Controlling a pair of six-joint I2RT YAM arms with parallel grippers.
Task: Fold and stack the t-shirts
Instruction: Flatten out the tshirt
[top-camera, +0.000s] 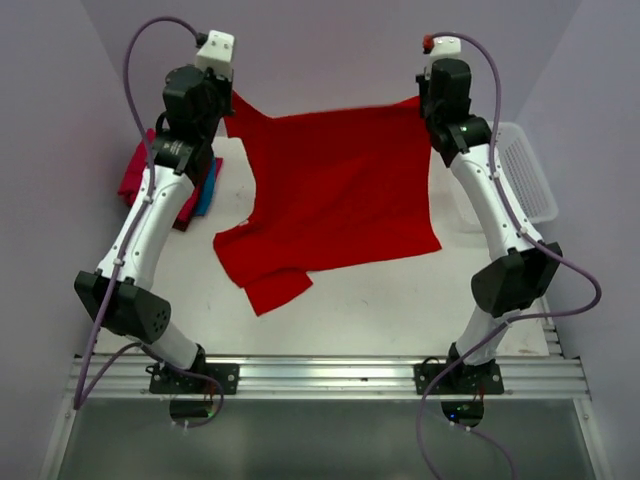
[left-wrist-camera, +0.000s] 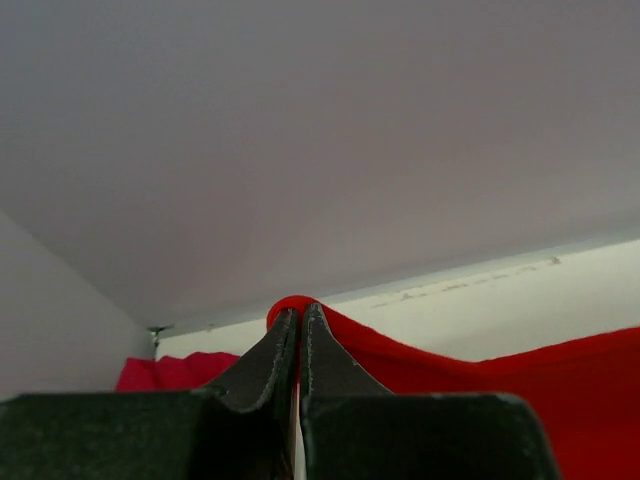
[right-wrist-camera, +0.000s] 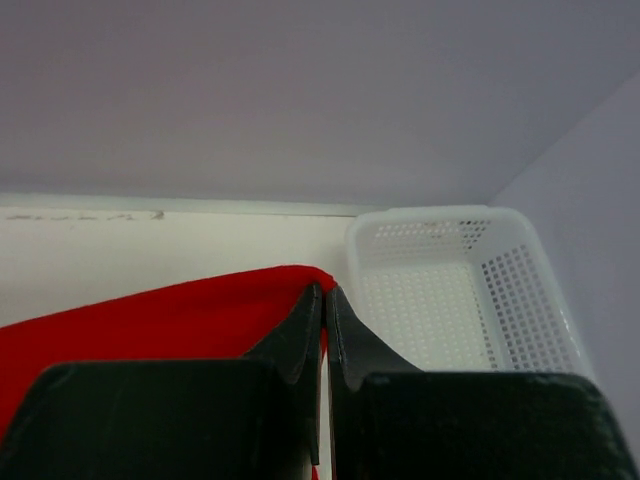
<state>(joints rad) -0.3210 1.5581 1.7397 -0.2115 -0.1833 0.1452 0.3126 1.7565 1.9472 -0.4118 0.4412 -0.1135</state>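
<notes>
A large bright red t-shirt (top-camera: 340, 190) hangs stretched between both arms at the back of the table, its lower part and sleeves (top-camera: 272, 280) trailing on the white tabletop. My left gripper (left-wrist-camera: 301, 312) is shut on the shirt's left corner (left-wrist-camera: 290, 303). My right gripper (right-wrist-camera: 325, 290) is shut on its right corner (right-wrist-camera: 300, 273). In the top view the left gripper (top-camera: 232, 100) and the right gripper (top-camera: 421, 100) hold the cloth's top edge taut. A crimson-pink t-shirt (top-camera: 140, 175) lies on a teal-blue one (top-camera: 208, 190) at the left, behind my left arm.
A white plastic mesh basket (top-camera: 522, 170) stands at the right edge of the table, beside my right arm; the right wrist view shows the basket (right-wrist-camera: 450, 290) with nothing in it. Purple walls close in the back and sides.
</notes>
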